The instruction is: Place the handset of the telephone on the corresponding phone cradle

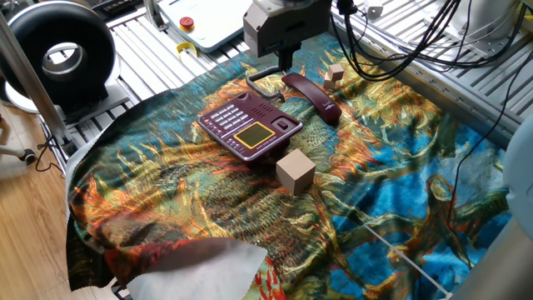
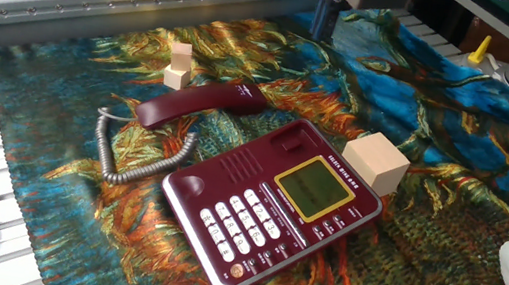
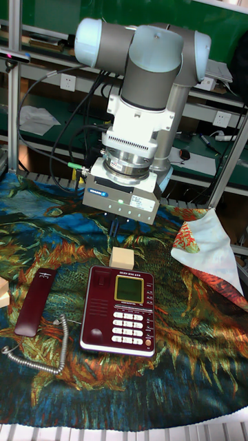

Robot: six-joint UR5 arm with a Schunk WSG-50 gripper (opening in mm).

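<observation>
The dark maroon handset [image 2: 201, 104] lies on the patterned cloth beside the telephone [image 2: 271, 201], off its cradle [image 2: 231, 164], with the grey coiled cord [image 2: 141, 156] trailing from one end. In the tall fixed view the handset [image 3: 40, 300] rests left of the telephone [image 3: 118, 310], whose cradle [image 3: 96, 303] runs down its left side. My gripper [image 2: 322, 16] hangs above the cloth behind the phone, apart from the handset, fingers together and holding nothing. It shows as well in one fixed view, gripper [image 1: 285, 58] just beyond the handset [image 1: 312, 96], and from the front, gripper [image 3: 114, 226].
A tan wooden cube [image 2: 375, 163] stands against the phone's display side. Two small stacked cubes [image 2: 178, 65] sit behind the handset. Metal rails and cables [image 1: 391, 42] border the cloth. A white cloth [image 3: 207, 251] lies at one corner.
</observation>
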